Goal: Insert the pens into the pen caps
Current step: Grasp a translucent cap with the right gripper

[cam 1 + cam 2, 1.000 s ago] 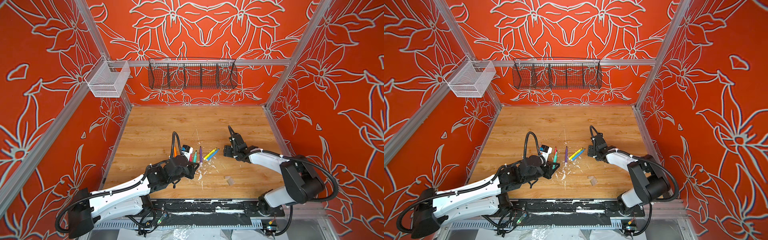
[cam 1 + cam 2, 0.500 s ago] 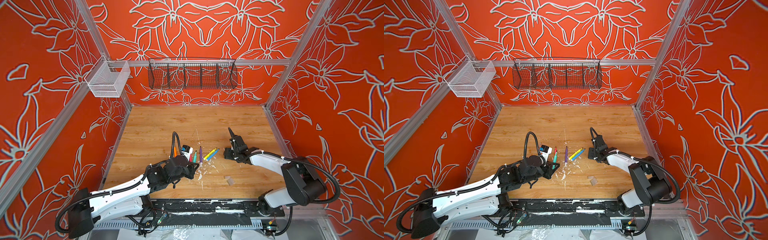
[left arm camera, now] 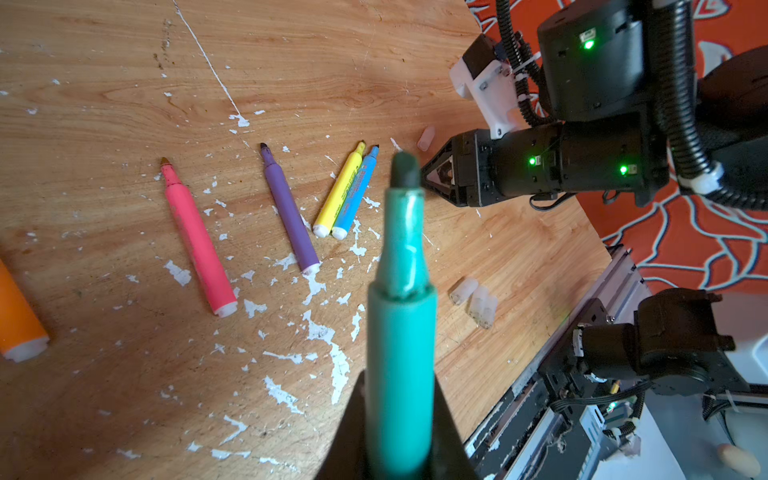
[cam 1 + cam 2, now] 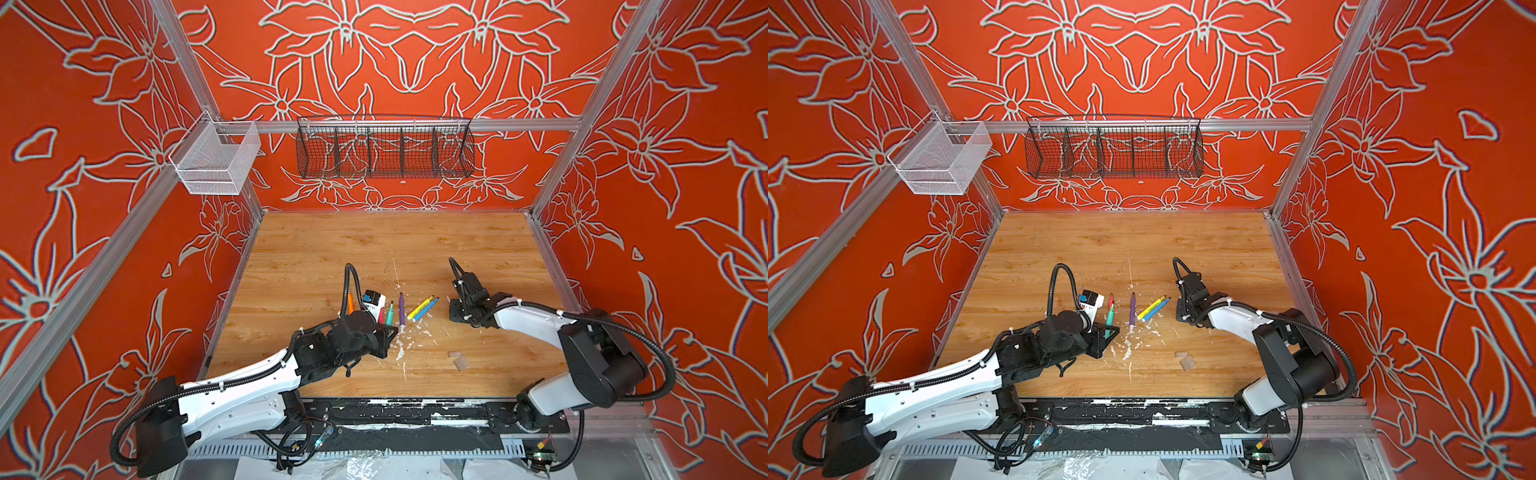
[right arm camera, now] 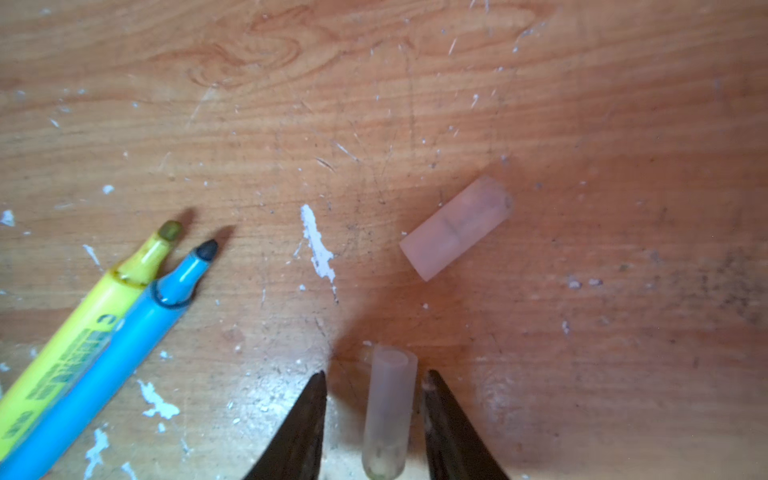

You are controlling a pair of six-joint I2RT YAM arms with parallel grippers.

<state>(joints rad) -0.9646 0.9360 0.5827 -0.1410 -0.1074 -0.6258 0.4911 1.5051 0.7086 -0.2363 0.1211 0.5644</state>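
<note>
Wooden table (image 3: 104, 395) carries five loose pens in my left wrist view: pink pen (image 3: 197, 245), purple pen (image 3: 289, 216), yellow pen (image 3: 338, 193) and blue pen (image 3: 353, 195) touching side by side, and the orange pen (image 3: 16, 320) at the frame's edge. That view also shows my left gripper (image 3: 400, 432) clamped on the green pen (image 3: 401, 332), its dark tip bare and raised off the wood. Three caps (image 3: 482, 305) lie together near the table's front edge.

The right wrist view lets me read my right gripper (image 5: 376, 378). Its jaws are narrowly apart, straddling a clear cap (image 5: 388, 411), and a gap shows on one side, so it is not gripped. A second cap (image 5: 455, 226) lies just beyond, apart from the first. In a top view the right gripper (image 4: 455, 309) sits low beside the yellow and blue pens, and both caps there are too small for me to tell
</note>
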